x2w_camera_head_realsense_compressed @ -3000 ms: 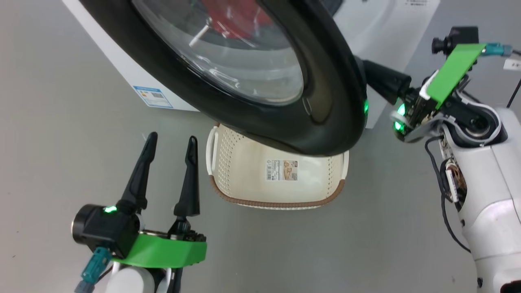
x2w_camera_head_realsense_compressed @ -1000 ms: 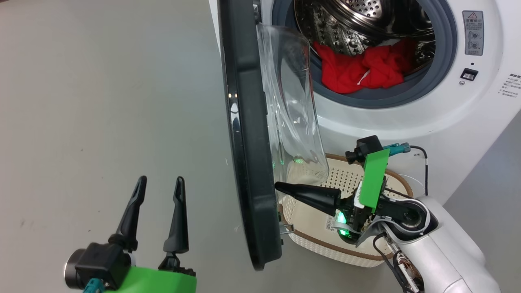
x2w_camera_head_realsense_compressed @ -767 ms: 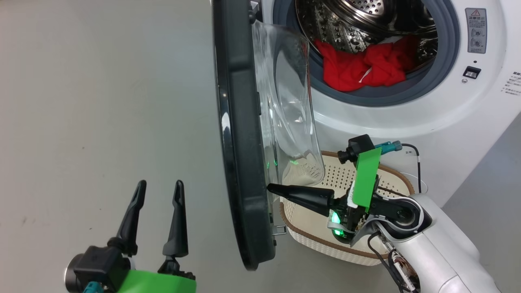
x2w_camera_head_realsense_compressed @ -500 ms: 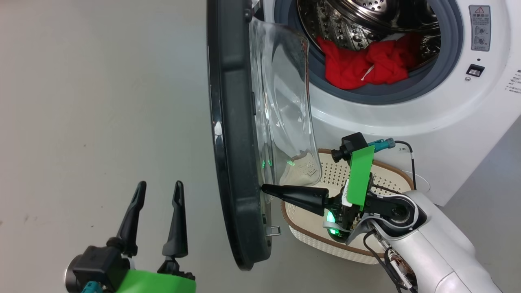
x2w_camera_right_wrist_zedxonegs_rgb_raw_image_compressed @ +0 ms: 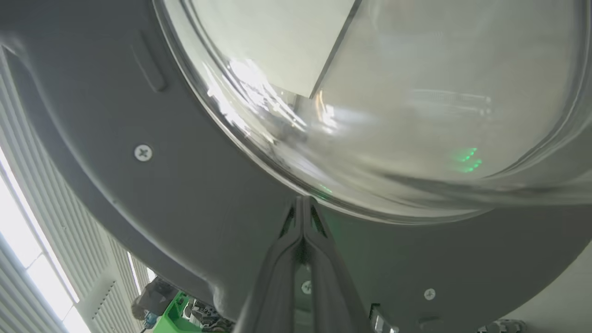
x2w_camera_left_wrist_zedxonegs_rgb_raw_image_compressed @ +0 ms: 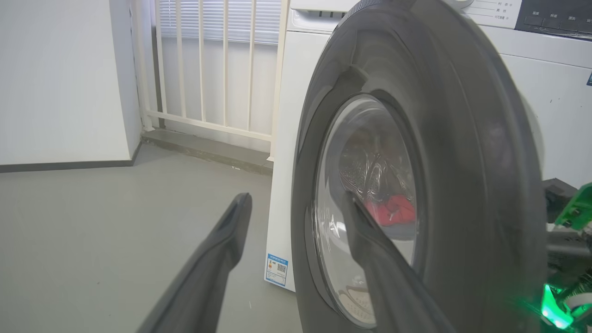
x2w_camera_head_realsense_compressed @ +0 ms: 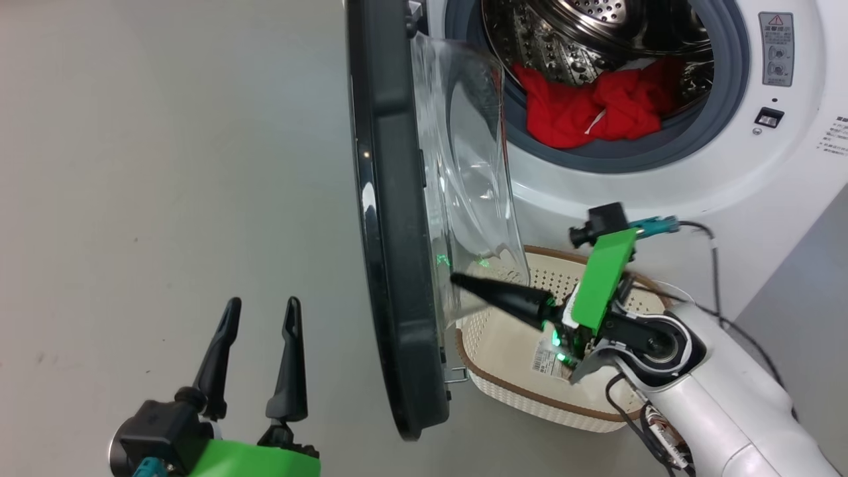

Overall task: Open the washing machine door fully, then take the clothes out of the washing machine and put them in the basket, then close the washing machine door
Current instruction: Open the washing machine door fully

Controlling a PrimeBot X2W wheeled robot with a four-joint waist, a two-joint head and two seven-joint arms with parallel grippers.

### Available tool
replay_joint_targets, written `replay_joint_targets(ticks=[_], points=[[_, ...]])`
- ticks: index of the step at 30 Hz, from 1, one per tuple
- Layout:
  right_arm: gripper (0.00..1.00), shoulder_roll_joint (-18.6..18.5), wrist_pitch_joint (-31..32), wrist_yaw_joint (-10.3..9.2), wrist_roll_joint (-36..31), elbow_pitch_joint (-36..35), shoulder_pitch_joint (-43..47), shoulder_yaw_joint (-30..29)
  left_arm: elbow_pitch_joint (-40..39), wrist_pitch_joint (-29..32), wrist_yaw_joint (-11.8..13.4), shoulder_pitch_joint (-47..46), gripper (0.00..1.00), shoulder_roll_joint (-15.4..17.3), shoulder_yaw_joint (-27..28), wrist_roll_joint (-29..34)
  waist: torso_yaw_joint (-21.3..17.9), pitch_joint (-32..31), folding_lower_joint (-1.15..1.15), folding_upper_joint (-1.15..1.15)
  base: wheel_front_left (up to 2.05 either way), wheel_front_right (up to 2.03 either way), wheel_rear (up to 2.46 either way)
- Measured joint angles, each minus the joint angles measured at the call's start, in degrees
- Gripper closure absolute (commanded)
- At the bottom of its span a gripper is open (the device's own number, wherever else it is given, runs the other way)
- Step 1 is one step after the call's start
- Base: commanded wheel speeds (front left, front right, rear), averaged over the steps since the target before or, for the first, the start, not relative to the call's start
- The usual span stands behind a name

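Washing machine door, seen edge-on and wide open! Nearest, the left claw is held wide, empty. Next, the right claw (pinched shut, nothing gripped) is moving away from the door's inner face by the glass bowl. A move clear of the door towards the drum is wanted, with the tips kept off the slippery glass. Beyond: basket, then clothes in the drum.

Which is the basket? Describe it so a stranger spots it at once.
Start at the big white washing machine; on the floor before it, right of the open black door, sits the basket. It alone is cream perforated plastic with a brown woven-look rim and a paper label inside.
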Motion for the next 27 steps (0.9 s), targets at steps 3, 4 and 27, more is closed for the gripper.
replay_joint_targets(ticks=[3, 4, 27], points=[[0.84, -1.2, -5.2, 0.0, -4.1, -1.4, 0.0, 0.3, 0.3, 0.0, 0.0, 0.0, 0.0, 0.0, -0.2, -0.1, -0.1, -0.2, 0.0, 0.0, 0.0, 0.0, 0.0], [0.65, -1.7, -7.3, 0.0, -6.3, -2.0, 0.0, 0.5, 0.4, 0.0, 0.0, 0.0, 0.0, 0.1, -0.3, -0.3, -0.1, -0.3, 0.0, 0.0, 0.0, 0.0, 0.0], [0.0, -1.2, -50.4, 0.01, -71.3, -1.2, 7.3, -5.7, 1.8, -2.5, -0.1, 2.1, 0.0, 1.0, 0.0, -0.4, -0.9, -3.5, 0.0, 0.0, 0.0, 0.0, 0.0]])
